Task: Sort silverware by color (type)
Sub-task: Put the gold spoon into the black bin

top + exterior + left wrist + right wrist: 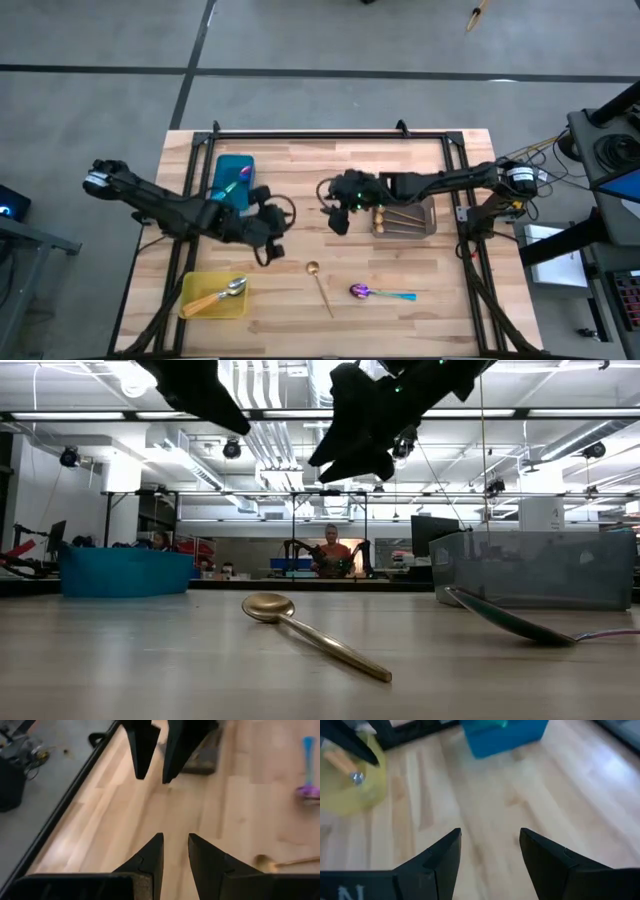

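On the wooden table (440, 290), 3 trays hold sorted spoons; a gold spoon (319, 284) and a blue-purple spoon (380, 293) lie loose. Left gripper (268, 253) is narrowly parted, empty; right gripper (338, 222) spread, empty.

The table (300, 170) is pale, matt wood planks. The gold spoon (310, 628) is glossy metal; the trays (214, 297) look like smooth plastic

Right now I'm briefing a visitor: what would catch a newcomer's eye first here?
Probably the two loose spoons on the bare wood at the table's front: a gold spoon and an iridescent purple spoon with a teal handle. Above them, the left gripper and right gripper hang empty, between the teal, yellow and grey trays.
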Robot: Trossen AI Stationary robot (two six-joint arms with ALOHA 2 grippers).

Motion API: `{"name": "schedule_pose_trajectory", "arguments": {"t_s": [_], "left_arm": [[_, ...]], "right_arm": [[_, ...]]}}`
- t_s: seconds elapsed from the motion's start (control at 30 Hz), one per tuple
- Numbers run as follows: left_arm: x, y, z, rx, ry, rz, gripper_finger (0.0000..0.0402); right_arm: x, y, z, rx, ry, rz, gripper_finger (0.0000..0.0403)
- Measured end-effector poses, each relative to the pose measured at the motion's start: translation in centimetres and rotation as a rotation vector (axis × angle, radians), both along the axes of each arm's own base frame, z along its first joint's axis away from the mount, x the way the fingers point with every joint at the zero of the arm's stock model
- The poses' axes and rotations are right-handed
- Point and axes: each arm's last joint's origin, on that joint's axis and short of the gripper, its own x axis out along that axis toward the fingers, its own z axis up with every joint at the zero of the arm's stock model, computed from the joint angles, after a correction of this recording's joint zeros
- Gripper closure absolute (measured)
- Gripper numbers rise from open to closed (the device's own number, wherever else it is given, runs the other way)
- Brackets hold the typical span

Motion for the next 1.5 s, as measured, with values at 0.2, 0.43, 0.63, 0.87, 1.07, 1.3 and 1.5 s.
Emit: {"name": "schedule_pose_trajectory", "arguments": {"t_s": [0.2,0.43,0.63,0.87,1.07,1.3,1.5], "left_arm": [[0.1,-2.5,-0.4,-0.044,-0.034,-0.058,0.0331],[0.4,-3.9,-1.2,-0.03,-0.023,-0.107,0.0331],[0.5,-4.3,-1.5,-0.049,-0.026,-0.1,0.0331],[1.2,-5.4,-1.8,-0.113,-0.085,-0.09,0.0331],[2.4,-6.8,-2.9,-0.142,-0.137,-0.114,0.0331],[4.2,-8.2,-6.5,-0.206,-0.108,-0.064,0.0331],[5.0,-8.5,-9.3,-0.21,-0.056,-0.012,0.0327]], "right_arm": [[-0.7,4.0,-0.1,0.075,0.145,0.07,0.0209],[-2.6,8.8,-0.7,0.266,0.35,0.074,0.0209],[-4.0,13.4,-0.7,0.366,0.412,0.131,0.0209],[-4.8,18.1,-0.8,0.387,0.427,0.126,0.0209],[-4.3,21.6,-1.1,0.316,0.422,0.191,0.0209],[-4.6,23.4,-2.2,0.284,0.485,0.207,0.0209],[-4.5,23.3,-2.5,0.253,0.464,0.135,0.0209]]}}
